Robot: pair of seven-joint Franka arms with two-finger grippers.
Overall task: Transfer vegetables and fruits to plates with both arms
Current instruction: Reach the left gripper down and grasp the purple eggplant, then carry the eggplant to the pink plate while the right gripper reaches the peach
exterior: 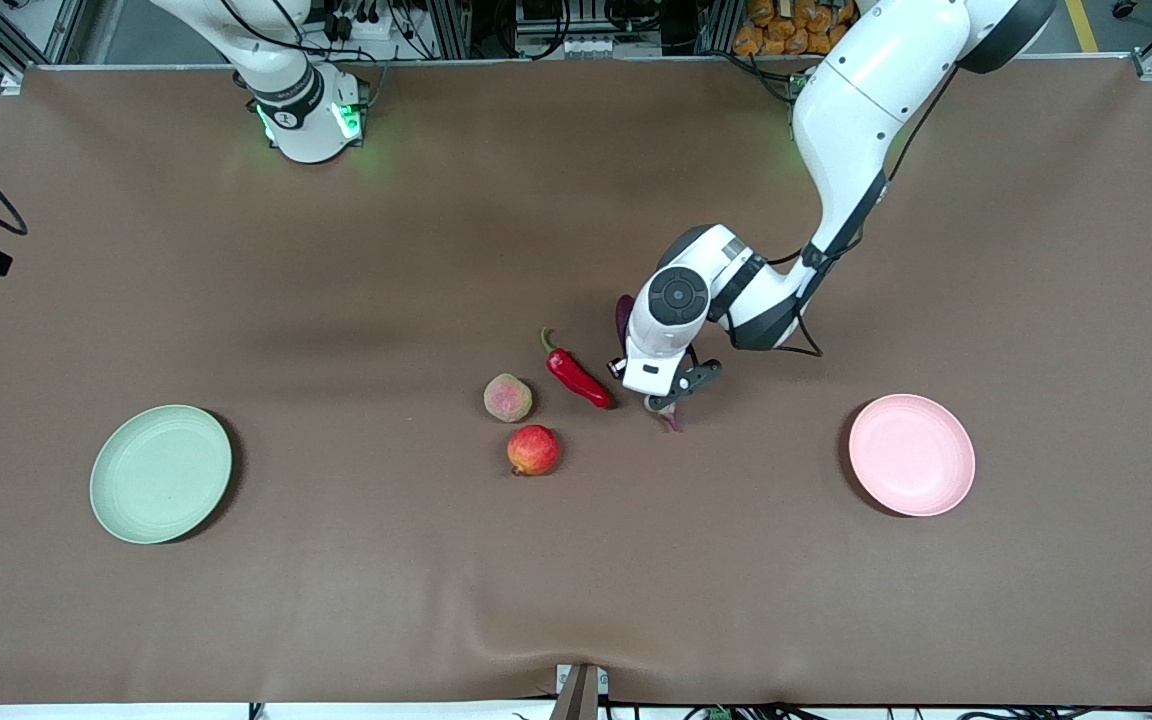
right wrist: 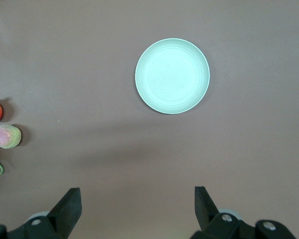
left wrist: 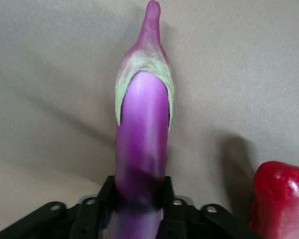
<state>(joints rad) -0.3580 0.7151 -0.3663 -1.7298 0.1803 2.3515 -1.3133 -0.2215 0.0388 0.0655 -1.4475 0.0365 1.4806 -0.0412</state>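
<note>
Here the left gripper (exterior: 663, 402) pinches the purple eggplant (left wrist: 142, 144) at mid-table, beside the red chili pepper (exterior: 576, 374); the arm's wrist hides most of the eggplant in the front view. The right gripper (right wrist: 137, 206), fingers spread, waits high over bare cloth, partly seen at the front view's left edge. Both the green plate (exterior: 161, 473) and the pink plate (exterior: 911, 455) hold nothing.

- Eggplant (exterior: 623, 316) mostly hidden under left arm in front view.
- Chili pepper (left wrist: 280, 199) and left hand (left wrist: 139, 209) cut off at left wrist view's edge.
- Right hand (right wrist: 137, 209) partly seen at front view's left edge.
</note>
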